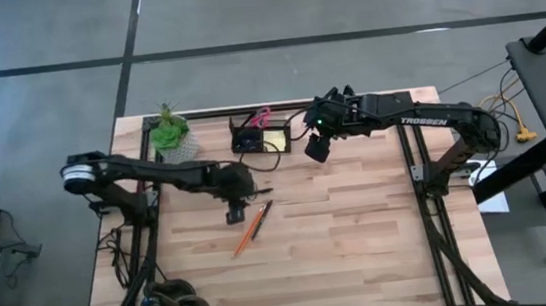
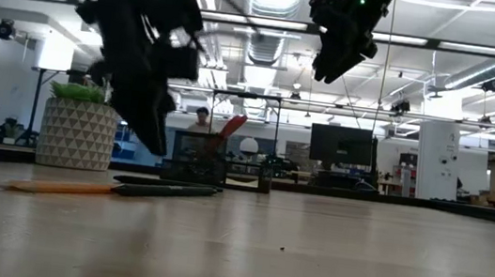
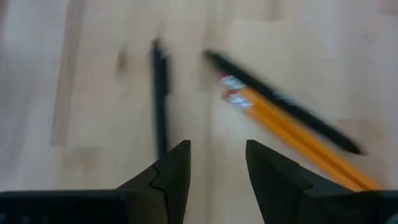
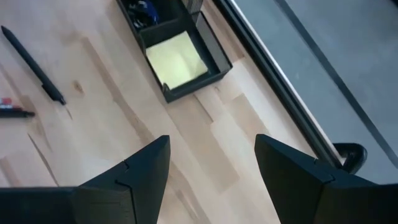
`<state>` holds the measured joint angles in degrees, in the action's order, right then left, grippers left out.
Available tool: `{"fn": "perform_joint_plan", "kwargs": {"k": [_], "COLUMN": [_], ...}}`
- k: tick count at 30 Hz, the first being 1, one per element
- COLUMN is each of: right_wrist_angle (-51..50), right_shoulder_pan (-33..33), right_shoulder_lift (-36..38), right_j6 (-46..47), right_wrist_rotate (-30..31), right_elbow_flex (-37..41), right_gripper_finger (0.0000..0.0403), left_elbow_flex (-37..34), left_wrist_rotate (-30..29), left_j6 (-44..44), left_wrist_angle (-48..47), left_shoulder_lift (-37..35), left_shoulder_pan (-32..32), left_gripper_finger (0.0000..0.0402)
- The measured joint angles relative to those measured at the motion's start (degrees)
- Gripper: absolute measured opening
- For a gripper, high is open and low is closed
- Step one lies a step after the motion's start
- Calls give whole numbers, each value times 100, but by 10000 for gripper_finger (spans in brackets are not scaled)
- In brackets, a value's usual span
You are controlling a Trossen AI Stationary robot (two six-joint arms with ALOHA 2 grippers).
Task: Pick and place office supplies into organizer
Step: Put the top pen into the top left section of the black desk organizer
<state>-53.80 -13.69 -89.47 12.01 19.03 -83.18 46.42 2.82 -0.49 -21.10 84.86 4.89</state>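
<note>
The black organizer (image 1: 254, 136) stands at the table's far edge. Red scissors handles (image 1: 261, 116) stick up out of it, and the yellow sticky-note pad (image 4: 177, 59) lies in its right compartment. Orange pencils (image 3: 292, 140) and a black pen (image 3: 280, 102) lie side by side on the table, with a second black pen (image 3: 160, 93) apart from them. My left gripper (image 3: 217, 155) is open and empty, just above the table between the lone pen and the pencils. My right gripper (image 4: 211, 146) is open and empty, raised just right of the organizer.
A green plant in a white pot (image 1: 171, 138) stands left of the organizer at the far edge. The pencil (image 1: 246, 236) and pen (image 1: 262, 214) lie in mid-table by my left gripper (image 1: 236, 215). Bare wood spreads across the table's near and right parts.
</note>
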Motion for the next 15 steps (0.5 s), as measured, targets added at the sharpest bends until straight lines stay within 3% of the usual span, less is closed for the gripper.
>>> {"fn": "perform_joint_plan", "kwargs": {"k": [12,15], "right_wrist_angle": [45,68], "right_shoulder_pan": [42,42], "right_shoulder_lift": [0,0], "right_j6": [1,2], "right_wrist_rotate": [4,7], "right_elbow_flex": [51,51], "right_gripper_finger": [231,231], "left_elbow_flex": [46,74], "left_wrist_rotate": [434,454], "left_j6": [-3,100], "left_wrist_angle": [157,150], "left_shoulder_lift": [894,1031], "left_shoulder_pan": [593,605], "left_gripper_finger": [138,122]}}
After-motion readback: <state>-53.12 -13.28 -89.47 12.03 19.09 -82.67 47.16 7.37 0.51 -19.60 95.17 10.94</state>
